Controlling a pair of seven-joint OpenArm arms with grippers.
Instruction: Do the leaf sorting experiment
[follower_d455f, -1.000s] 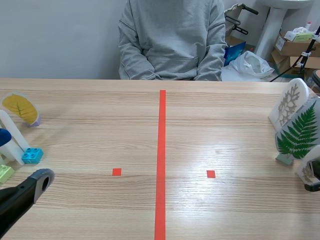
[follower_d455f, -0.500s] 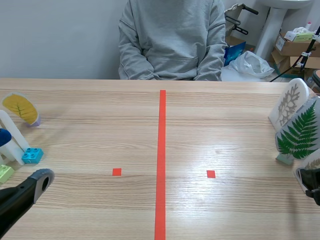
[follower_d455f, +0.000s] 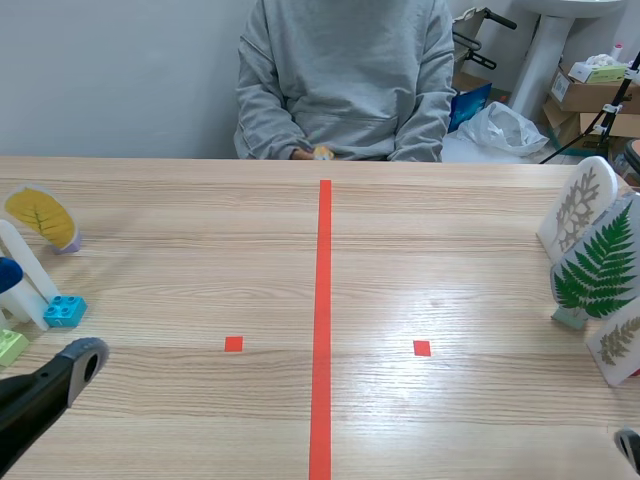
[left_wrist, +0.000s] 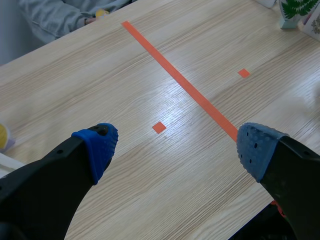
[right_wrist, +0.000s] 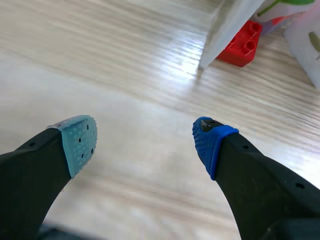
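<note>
Three leaf cards stand at the table's right edge: a pale skeleton leaf (follower_d455f: 578, 208), a green fern (follower_d455f: 598, 268) and a small brown leaf (follower_d455f: 618, 345). My right gripper (right_wrist: 145, 142) is open over bare table, with nothing between its fingers. Ahead of it stands a white card (right_wrist: 227, 30) on a red brick (right_wrist: 243, 44). In the scene view only its tip (follower_d455f: 630, 447) shows, at the near right corner. A yellow leaf card (follower_d455f: 40, 217) stands at the far left. My left gripper (left_wrist: 177, 145) hangs open above the table, at the near left (follower_d455f: 85, 358).
A white card on a blue brick (follower_d455f: 64, 311) and a green brick (follower_d455f: 10, 346) sit at the left edge. A person sits across the table, holding a small yellow-orange thing (follower_d455f: 321, 152) at the far edge. Red tape (follower_d455f: 322, 320) runs down the middle.
My right gripper opened, let go of the small brown leaf card and drew back toward the near edge. The card stays standing by the fern. The person's hand brought up a small thing.
</note>
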